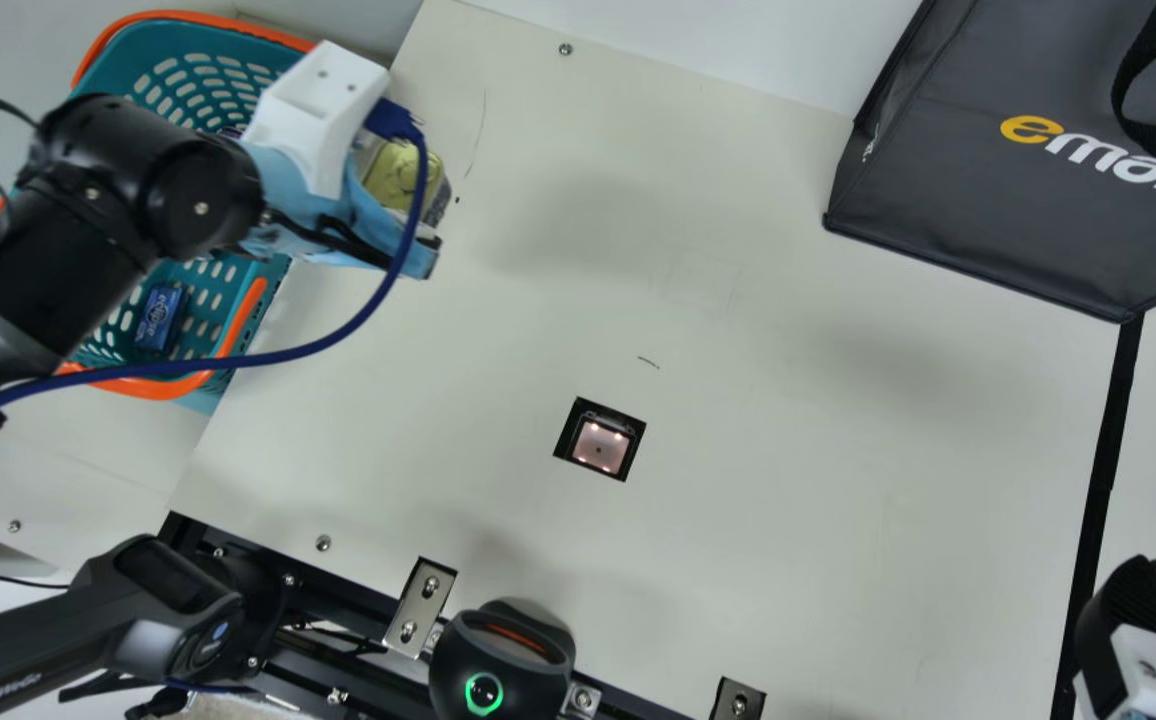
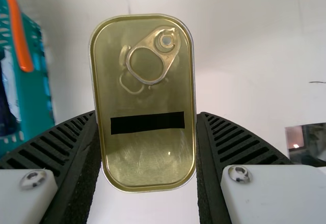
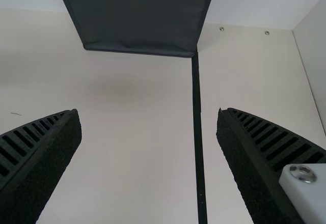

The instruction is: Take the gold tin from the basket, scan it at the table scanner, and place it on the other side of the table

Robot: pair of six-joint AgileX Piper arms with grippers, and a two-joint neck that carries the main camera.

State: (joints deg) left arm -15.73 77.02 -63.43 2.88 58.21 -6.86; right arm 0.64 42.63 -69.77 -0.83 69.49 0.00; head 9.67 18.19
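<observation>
My left gripper (image 1: 428, 215) is at the table's upper left in the main view, beside the basket, with the gold tin (image 1: 394, 176) partly hidden behind its body and cable. In the left wrist view the gold tin (image 2: 147, 155) is clamped between the two ribbed fingers of my left gripper (image 2: 147, 142), its pull ring and a black strip showing. The scanner (image 1: 600, 444) is set into the table's middle. My right gripper (image 1: 1128, 590) is at the lower right corner; in the right wrist view my right gripper (image 3: 148, 127) stands wide open, nothing between its fingers.
A teal basket (image 1: 253, 318) with orange handles holds a blue box (image 1: 159, 318) at the left. A dark bag (image 1: 988, 215) stands at the upper right. A black tape line (image 1: 1103, 480) runs down the table's right part. A black part of my arm is at the lower left.
</observation>
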